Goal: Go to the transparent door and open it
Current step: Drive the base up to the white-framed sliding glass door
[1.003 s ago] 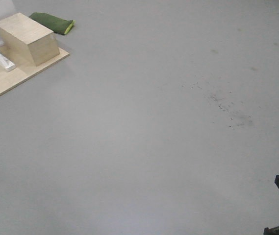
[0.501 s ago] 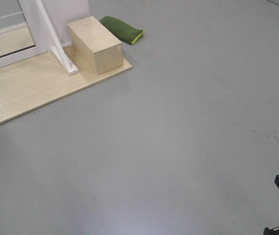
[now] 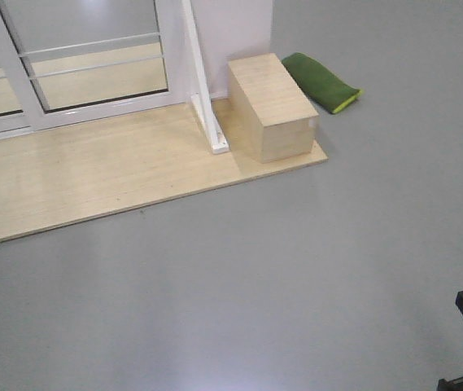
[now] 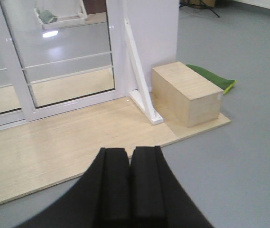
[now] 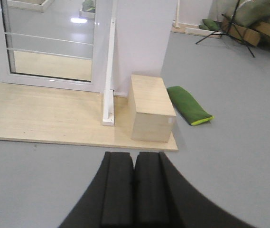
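Observation:
White-framed glass panels with thin horizontal white bars stand at the back of a low wooden platform. No handle shows on them, so I cannot tell which panel is the transparent door. My left gripper is shut and empty, held over the grey floor short of the platform edge. My right gripper is also shut and empty, well short of the platform. Only dark arm parts show at the bottom corners of the front view.
A pale wooden box sits on the platform's right end beside a slanted white brace and a white wall panel. A green bag lies on the floor behind the box. A tripod stands far right.
The front view has swung left: the box, bag and platform slid rightward in the frame, and the glass panels have come into view. Both grippers stay as they were.

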